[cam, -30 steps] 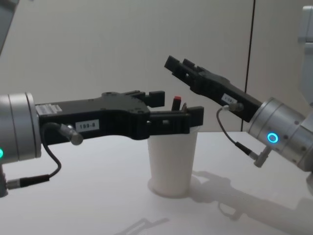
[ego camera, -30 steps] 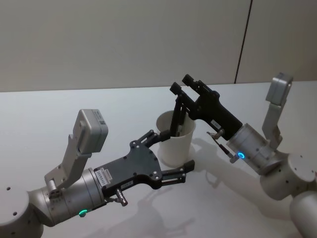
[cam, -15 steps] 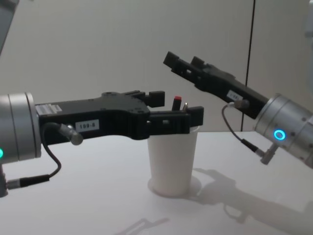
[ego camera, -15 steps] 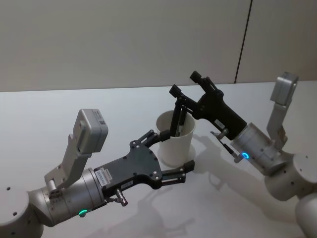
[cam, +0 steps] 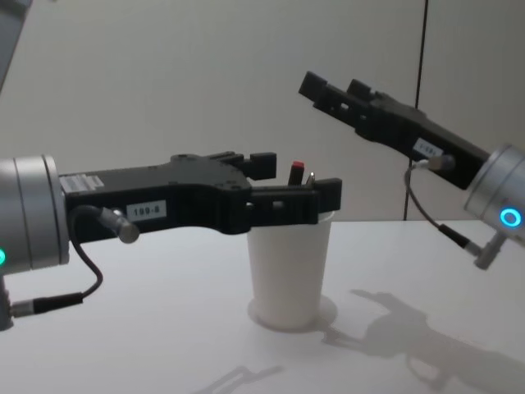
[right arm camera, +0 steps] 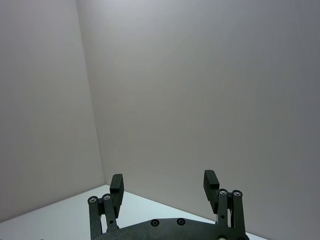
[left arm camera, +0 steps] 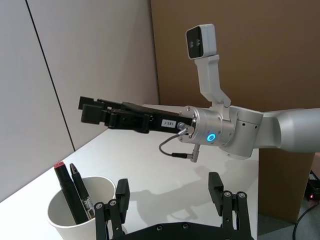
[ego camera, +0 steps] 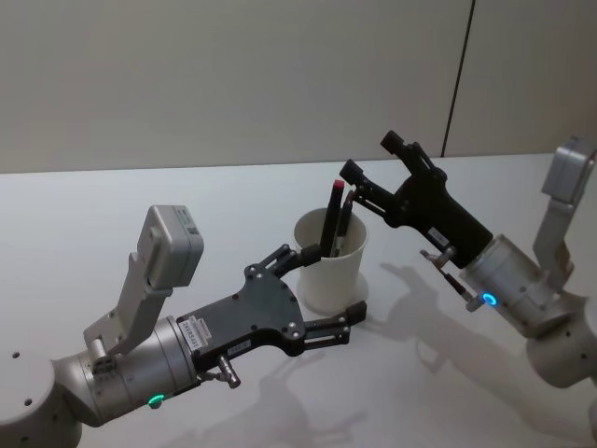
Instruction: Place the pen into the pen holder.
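Nearest in the head view, at about 7 o'clock, the left gripper (ego camera: 322, 290) is seen with its fingers spread wide beside the pen holder (ego camera: 330, 266), and no contact can be made out. A white label on its body is partly legible in the chest view as "189-8"; the label seen in the head view cannot be read.

At the centre of the white desk (ego camera: 112, 210) the pen holder, a white paper cup, stands upright. Two pens are held inside it: a pen with a red cap (ego camera: 331, 217) and a black pen (ego camera: 343, 224), both leaning and rising above the rim; their lower parts are hidden by the cup wall.

Farther off, at about 2 o'clock, the right gripper (ego camera: 373, 159) is raised above and beyond the cup, its fingers parted and nothing held. Its label is too small to read.
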Robot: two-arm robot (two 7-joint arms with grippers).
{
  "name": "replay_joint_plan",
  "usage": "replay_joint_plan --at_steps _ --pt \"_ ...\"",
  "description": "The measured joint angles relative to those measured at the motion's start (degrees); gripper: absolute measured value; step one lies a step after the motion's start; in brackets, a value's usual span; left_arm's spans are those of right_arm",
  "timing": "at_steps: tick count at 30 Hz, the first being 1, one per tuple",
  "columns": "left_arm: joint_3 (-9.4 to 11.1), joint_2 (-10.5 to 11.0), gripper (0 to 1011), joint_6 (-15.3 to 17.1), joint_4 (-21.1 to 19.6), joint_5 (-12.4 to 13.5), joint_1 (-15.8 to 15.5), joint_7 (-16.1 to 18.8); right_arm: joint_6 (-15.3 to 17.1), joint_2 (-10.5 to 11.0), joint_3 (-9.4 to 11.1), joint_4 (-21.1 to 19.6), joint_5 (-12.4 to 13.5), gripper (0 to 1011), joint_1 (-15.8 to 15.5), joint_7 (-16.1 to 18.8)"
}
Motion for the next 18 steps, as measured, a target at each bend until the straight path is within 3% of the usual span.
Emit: replay_joint_plan --at_steps 18 --pt "0.0 0.0 1000 0.0 0.0 0.0 0.0 0.0 1.45 2.57 0.79 -6.76 -1.18 1001 -3.73 -2.4"
